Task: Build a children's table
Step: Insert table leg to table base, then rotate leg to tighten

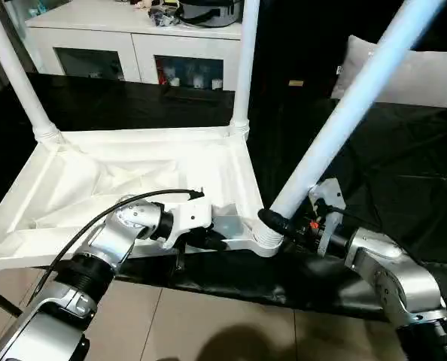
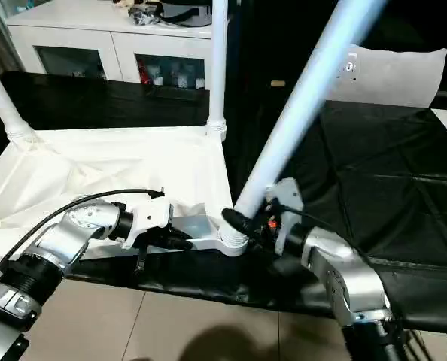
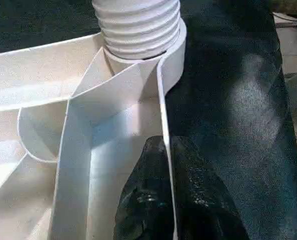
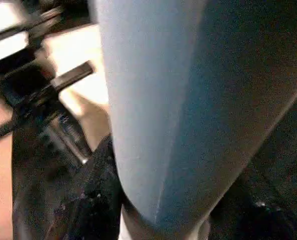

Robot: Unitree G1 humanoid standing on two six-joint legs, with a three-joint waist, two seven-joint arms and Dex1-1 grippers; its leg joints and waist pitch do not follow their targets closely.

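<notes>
The children's table top (image 1: 133,173) lies upside down on a black cloth, ribs facing up. Two white legs stand upright in its far corner sockets, one at the left (image 1: 16,71) and one at the right (image 1: 244,68). A third leg (image 1: 351,105) leans to the right, its threaded end (image 3: 138,25) sitting in the near right socket (image 1: 267,239). My right gripper (image 1: 284,224) is shut on this leg just above the socket; one black finger (image 4: 98,190) presses against it. My left gripper (image 1: 212,239) is shut on the top's near rim (image 3: 166,150), close to that socket.
The black cloth (image 1: 389,165) covers the surface to the right. A white cabinet with glass doors (image 1: 141,45) stands behind the table top, and a grey cushion (image 1: 427,71) lies at the back right. Tiled floor (image 1: 208,323) shows in front.
</notes>
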